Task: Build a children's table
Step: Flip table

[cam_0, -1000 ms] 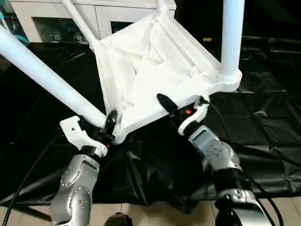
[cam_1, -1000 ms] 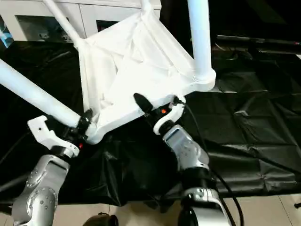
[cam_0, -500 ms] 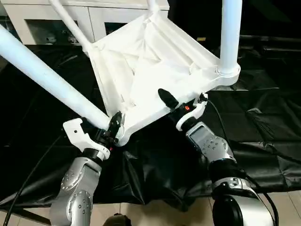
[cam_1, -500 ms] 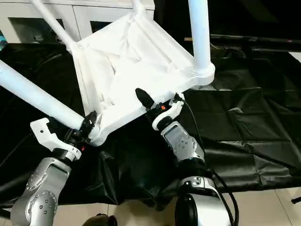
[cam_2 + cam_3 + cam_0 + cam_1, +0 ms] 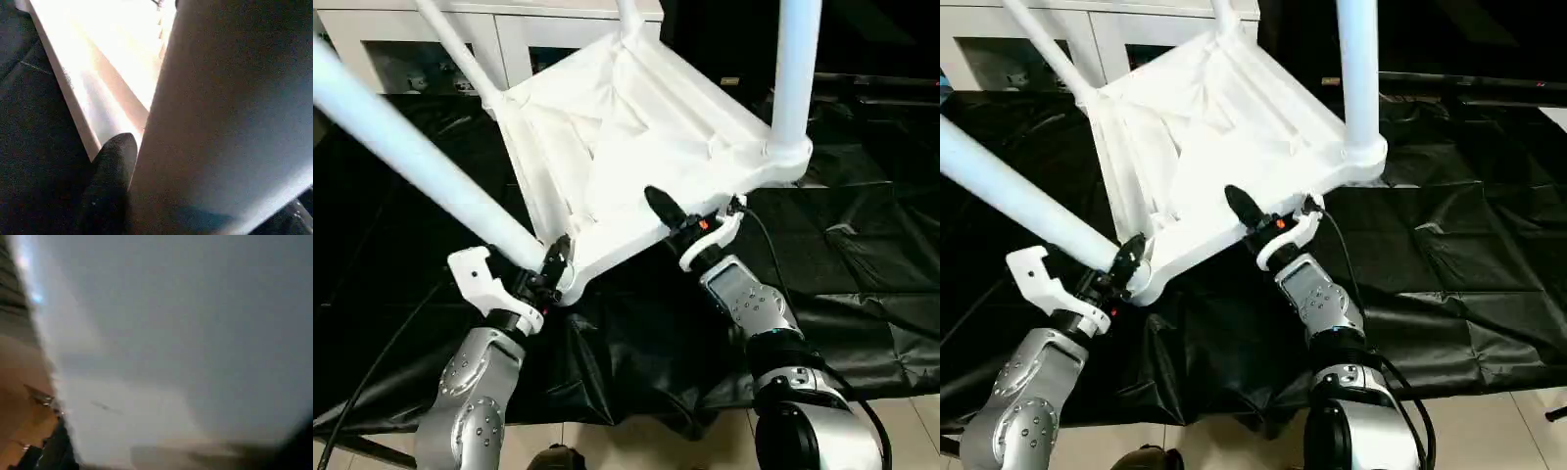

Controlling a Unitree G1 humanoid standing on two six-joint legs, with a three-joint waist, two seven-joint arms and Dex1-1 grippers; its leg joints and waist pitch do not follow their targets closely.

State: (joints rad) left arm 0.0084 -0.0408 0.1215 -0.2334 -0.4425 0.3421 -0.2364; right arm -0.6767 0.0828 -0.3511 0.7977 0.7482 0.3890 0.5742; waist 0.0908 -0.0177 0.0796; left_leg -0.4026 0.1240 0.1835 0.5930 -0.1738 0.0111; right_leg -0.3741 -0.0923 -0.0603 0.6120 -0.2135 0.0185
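The children's table (image 5: 636,127) is plain white, its underside ribbed in an X. Black sheeting (image 5: 862,264) lies beneath it. The cabinet (image 5: 499,29) is white.

The children's table (image 5: 636,127) was all white plastic and lay upside down, tilted, ribbed underside toward me. Four tapered tubular legs stood in its round corner sockets: near-left leg (image 5: 421,162) slanting up and to the left, near-right leg (image 5: 796,69) nearly upright, two far legs (image 5: 460,44) rising from the far corners. Its near edge was raised.
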